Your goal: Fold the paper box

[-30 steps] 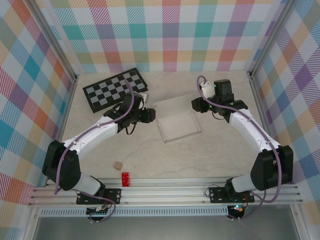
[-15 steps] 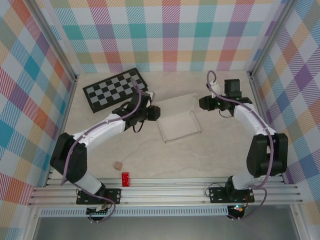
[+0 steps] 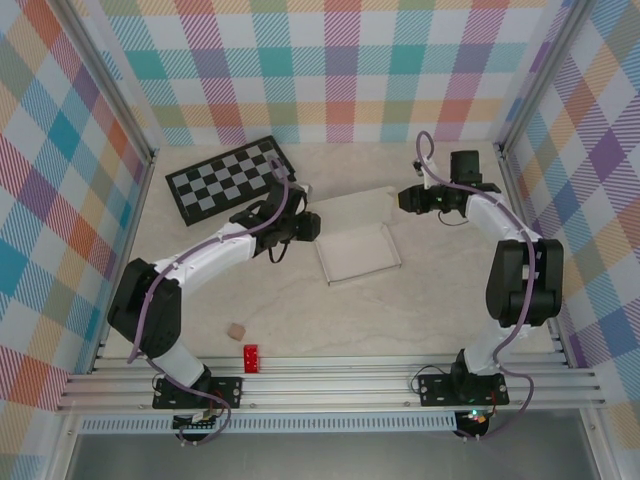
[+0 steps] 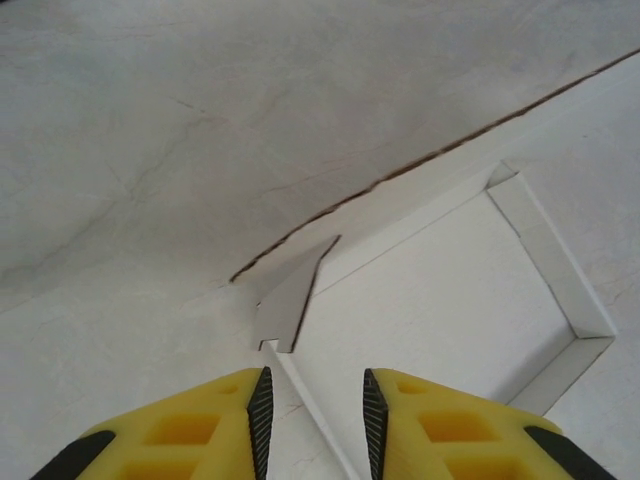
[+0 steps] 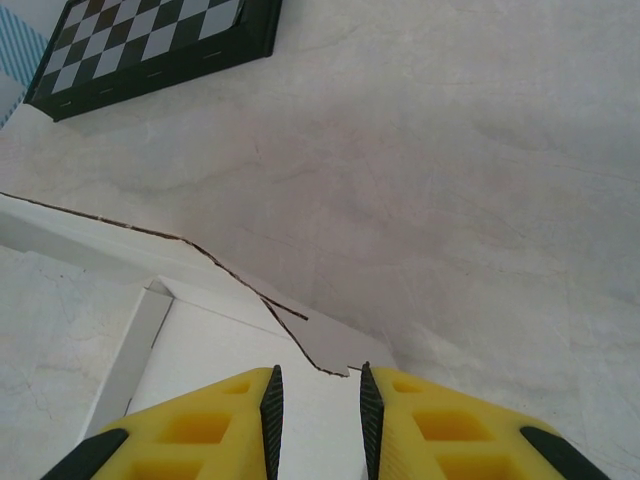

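**Both arms at the box.** The paper box (image 3: 360, 252), a shallow white tray, lies open at the centre of the overhead frame on the pale counter (image 3: 420, 310). Its long axis runs left to right with a slight tilt. A broad flap (image 3: 348, 207) stands off the edge toward the top of the frame. The left gripper (image 3: 308, 226) sits at the tray's upper-left corner. The right gripper (image 3: 405, 200) sits at the flap's right end. Each points inward, so the box lies straight ahead of both and between them, and neither arm looks clearly nearer.

The overhead view gives this layout, but the wrists hide how the jaws stand. The wrist cameras show that. At the bottom of the left wrist frame, the left gripper (image 4: 315, 390) has its yellow fingers (image 4: 190, 425) set a narrow gap apart. A thin wall of the box runs up out of that gap to a small pointed tab (image 4: 290, 300), and the tray floor spreads to the right. In the right wrist frame, the right gripper (image 5: 318, 390) is just as narrowly parted. The flap's notched corner (image 5: 335, 358) ends at the mouth of its jaws, and the checkerboard (image 5: 150, 40) fills the upper-left corner. Whether either pair actually pinches the card cannot be told.

On this evidence, the next fold depends on each gripper keeping its corner squarely in line with its jaws.
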